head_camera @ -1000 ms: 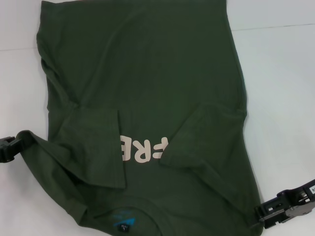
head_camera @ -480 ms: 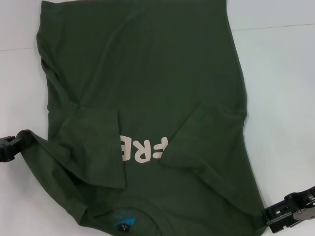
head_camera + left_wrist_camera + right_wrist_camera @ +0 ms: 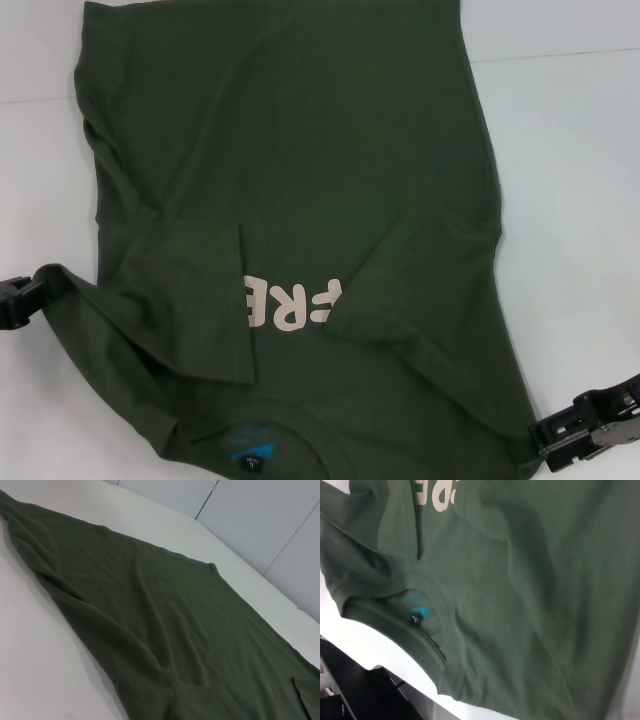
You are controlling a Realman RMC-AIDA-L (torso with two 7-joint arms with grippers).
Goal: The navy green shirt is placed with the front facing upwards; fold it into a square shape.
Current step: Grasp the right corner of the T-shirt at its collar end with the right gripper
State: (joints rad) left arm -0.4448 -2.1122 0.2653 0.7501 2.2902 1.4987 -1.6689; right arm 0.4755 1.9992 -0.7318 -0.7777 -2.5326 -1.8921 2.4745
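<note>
The navy green shirt (image 3: 300, 150) lies front up on the white table, neck toward me. Both sleeves are folded in over the chest and cover part of the pale pink lettering (image 3: 290, 303). The blue neck label (image 3: 252, 452) shows at the near edge. My left gripper (image 3: 28, 298) is shut on the shirt's left shoulder edge, which is drawn out to a point. My right gripper (image 3: 545, 450) is shut on the right shoulder edge, low on the table. The left wrist view shows plain shirt cloth (image 3: 175, 630). The right wrist view shows the collar and label (image 3: 417, 615).
The white table (image 3: 570, 200) has bare surface on both sides of the shirt. A seam line (image 3: 560, 55) crosses it at the far right. In the right wrist view the near table edge (image 3: 395, 660) drops to dark floor just beyond the collar.
My right gripper has shifted slightly right and toward me, and the shirt's edge has followed. The left gripper and the rest of the shirt have not moved.
</note>
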